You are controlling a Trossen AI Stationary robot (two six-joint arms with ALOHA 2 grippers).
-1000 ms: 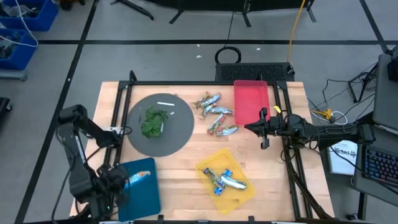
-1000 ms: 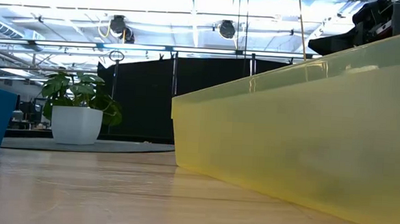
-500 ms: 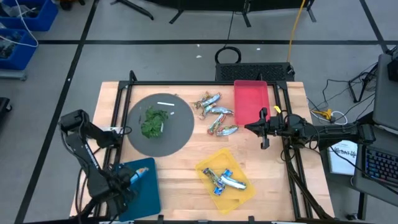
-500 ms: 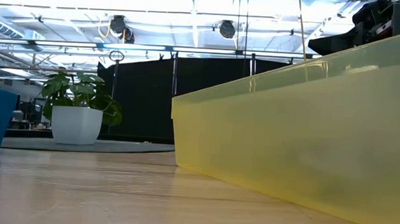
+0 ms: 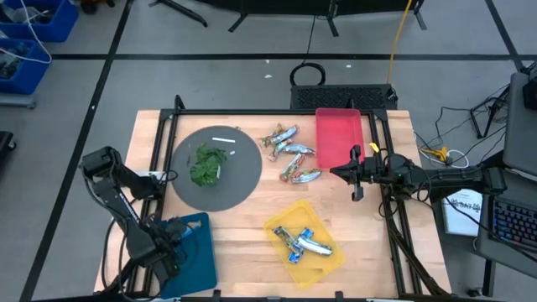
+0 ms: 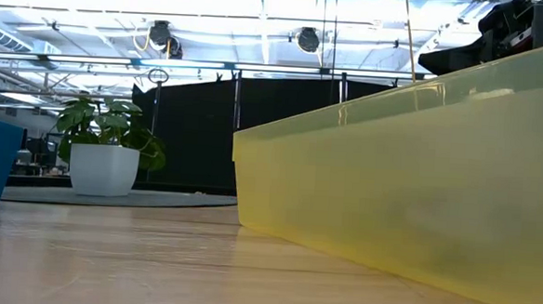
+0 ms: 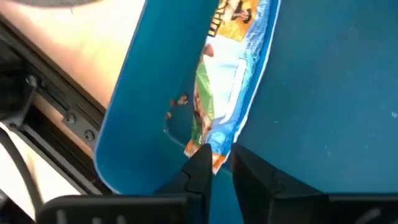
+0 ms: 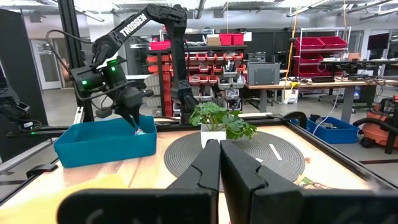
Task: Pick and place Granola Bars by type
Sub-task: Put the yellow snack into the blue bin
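- Lower left of the high view: the left gripper [image 5: 168, 252] hangs over the blue bin [image 5: 197, 264]; its fingers are opening around the end of a blue-wrapped bar [image 7: 233, 81], which lies inside the bin
- Step in hand, as a judgement: dropping this bar into its bin; the next move calls for lifting clear of the bin wall, then going for another bar from the loose pile
- Lower middle of the high view: a yellow bin [image 5: 325, 260] already holds a few bars [image 5: 304, 242], blue and silvery together
- Centre of the high view: a grey round mat [image 5: 243, 180] with a green leafy clump [image 5: 206, 164] and a small white stick [image 5: 223, 140]
- Upper middle: the unsorted bars [image 5: 291, 153] lie in a loose group between the mat and an empty-looking red bin [image 5: 338, 144]
- Right of centre: the right gripper [image 5: 356, 172] waits beside the red bin, fingers closed on nothing
- Only the left wrist view shows the grip opening at the wrapper; the high view hides it under the arm; the low view shows little but the yellow bin's wall; the right wrist view shows the left arm at the blue bin from afar
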